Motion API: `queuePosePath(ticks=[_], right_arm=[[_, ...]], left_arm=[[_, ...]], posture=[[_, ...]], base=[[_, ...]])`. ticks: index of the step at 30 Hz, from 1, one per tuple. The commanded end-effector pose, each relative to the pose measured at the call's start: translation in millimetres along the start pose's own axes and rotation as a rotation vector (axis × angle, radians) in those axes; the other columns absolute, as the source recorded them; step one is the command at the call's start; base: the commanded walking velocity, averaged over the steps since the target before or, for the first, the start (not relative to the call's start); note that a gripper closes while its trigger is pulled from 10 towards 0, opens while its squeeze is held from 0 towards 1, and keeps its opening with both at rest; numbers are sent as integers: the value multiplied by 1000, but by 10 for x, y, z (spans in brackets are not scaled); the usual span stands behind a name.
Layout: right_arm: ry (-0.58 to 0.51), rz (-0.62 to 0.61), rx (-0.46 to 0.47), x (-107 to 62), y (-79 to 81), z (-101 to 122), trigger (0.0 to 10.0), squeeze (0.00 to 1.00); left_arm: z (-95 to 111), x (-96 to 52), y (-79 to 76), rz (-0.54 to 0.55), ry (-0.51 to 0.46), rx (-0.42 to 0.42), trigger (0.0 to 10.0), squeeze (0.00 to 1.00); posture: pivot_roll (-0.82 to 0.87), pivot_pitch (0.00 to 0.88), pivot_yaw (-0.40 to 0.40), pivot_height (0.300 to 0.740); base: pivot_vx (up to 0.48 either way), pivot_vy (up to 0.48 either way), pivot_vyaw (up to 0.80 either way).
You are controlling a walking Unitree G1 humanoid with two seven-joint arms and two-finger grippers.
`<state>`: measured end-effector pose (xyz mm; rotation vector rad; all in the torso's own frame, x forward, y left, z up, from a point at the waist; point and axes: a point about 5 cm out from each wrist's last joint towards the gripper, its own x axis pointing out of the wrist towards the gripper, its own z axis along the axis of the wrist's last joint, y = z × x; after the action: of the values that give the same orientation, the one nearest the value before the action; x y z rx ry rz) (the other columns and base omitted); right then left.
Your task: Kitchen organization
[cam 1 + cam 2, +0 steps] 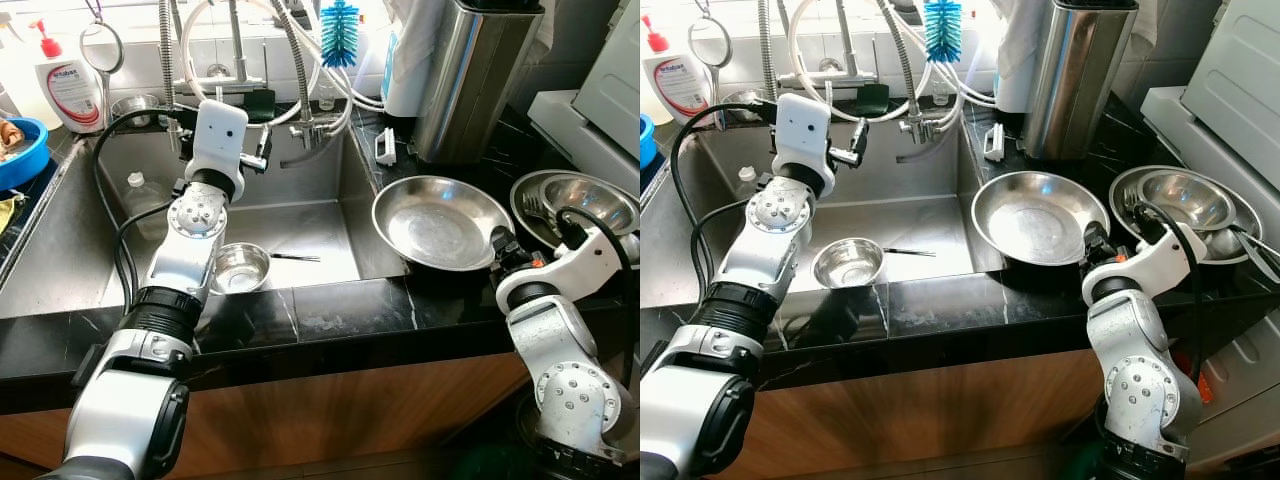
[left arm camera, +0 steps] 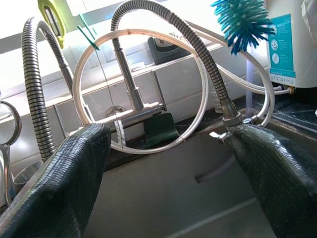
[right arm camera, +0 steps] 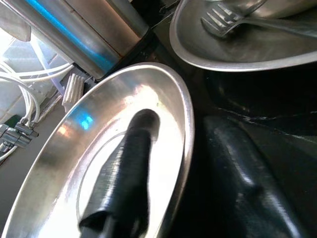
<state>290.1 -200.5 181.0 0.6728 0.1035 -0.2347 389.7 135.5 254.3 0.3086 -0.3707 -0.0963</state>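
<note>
Here steel plate (image 3: 99,144) rim between right gripper (image 3: 193,163) jaws.

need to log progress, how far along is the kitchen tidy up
Done: metal bowls and a fork are stacked in the steel dish at the counter's right end. In hand: the right tool straddles the rim of the large steel plate, one finger inside it. Left: a small steel bowl and a utensil lie in the sink; the left tool hangs open above the basin.
</note>
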Motion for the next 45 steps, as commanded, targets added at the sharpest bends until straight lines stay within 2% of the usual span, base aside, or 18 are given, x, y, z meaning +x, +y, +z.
queuePosePath(ticks=[1, 18, 24, 26, 27, 29, 30, 31, 32, 34, 35, 36, 37, 39, 41, 42, 44, 45], right_arm=[[13, 0, 11, 13, -13, -9, 0, 0], [18, 23, 18, 24, 12, -39, 0, 0], [-50, 87, 34, 12, 93, 39, 0, 0], [-135, 150, 50, -11, 163, 158, 0, 0], [-135, 150, 50, -11, 163, 158, 0, 0], [-185, 203, 57, -39, 217, 223, 0, 0], [-209, 230, 51, -53, 241, 249, 1490, 0], [-226, 266, 40, -71, 271, 256, 7176, 0], [-229, 274, 36, -76, 274, 246, 10000, 0], [-230, 280, 34, -78, 274, 237, 10000, 0], [-245, 315, 25, -96, 275, 220, 10000, 0], [-254, 330, 13, -104, 278, 219, 10000, 0], [-263, 402, -38, -152, 342, 208, 10000, 0], [-264, 453, -63, -187, 392, 196, 10000, 0], [-262, 535, -99, -252, 493, 167, 10000, 0], [-263, 549, -105, -263, 512, 162, 10000, 0], [-265, 554, -110, -262, 521, 160, 10000, 0], [-268, 555, -114, -260, 519, 160, 10000, 0]], left_arm=[[76, 0, -19, -19, -43, 19, 10000, 0], [119, 2, -83, -58, -69, 44, 10000, 0], [123, 6, -78, -50, -68, 20, 10000, 0], [119, 11, -59, -37, -58, -19, 10000, 0], [119, 11, -59, -37, -58, -19, 10000, 0], [108, 12, -30, -21, -45, -83, 10000, 0], [102, 14, -19, -16, -39, -117, 10000, 0], [102, 13, -16, -27, -39, -184, 10000, 0], [104, 10, -23, -41, -41, -216, 10000, 0], [107, 7, -34, -55, -43, -241, 10000, 0], [120, -2, -67, -89, -46, -344, 10000, 0], [130, -6, -79, -105, -51, -386, 10000, 0], [195, -13, -111, -154, -80, -477, 10000, 0], [244, -19, -131, -188, -100, -526, 10000, 0], [375, -35, -168, -270, -151, -659, 10000, 0], [401, -38, -173, -290, -162, -693, 10000, 0], [422, -46, -183, -319, -172, -749, 10000, 137], [427, -55, -188, -336, -174, -781, 10000, 137]], posture=[[15, 31, -31, 740], [18, 5, -29, 740], [19, 5, -32, 740], [19, 12, -33, 740], [19, 12, -33, 740], [19, 12, -33, 740], [19, 16, -34, 740], [19, 16, -34, 740], [19, 16, -34, 740], [22, 18, -36, 740], [23, 18, -36, 740], [25, 19, -36, 740], [25, 19, -37, 740], [25, 19, -37, 740], [26, 20, -37, 740], [25, 20, -36, 740], [24, 21, -37, 740], [23, 22, -37, 740]], base=[[0, 0, 0], [0, 0, 0], [0, 0, 0], [0, 0, 0], [0, 0, 0], [0, 0, 0], [0, 0, 0], [0, 0, 0], [0, 0, 0], [0, 0, 0], [0, 0, 0], [0, 0, 0], [0, 0, 0], [0, 0, 0], [0, 0, 0], [0, 0, 0], [0, 0, 0], [0, 0, 0]])
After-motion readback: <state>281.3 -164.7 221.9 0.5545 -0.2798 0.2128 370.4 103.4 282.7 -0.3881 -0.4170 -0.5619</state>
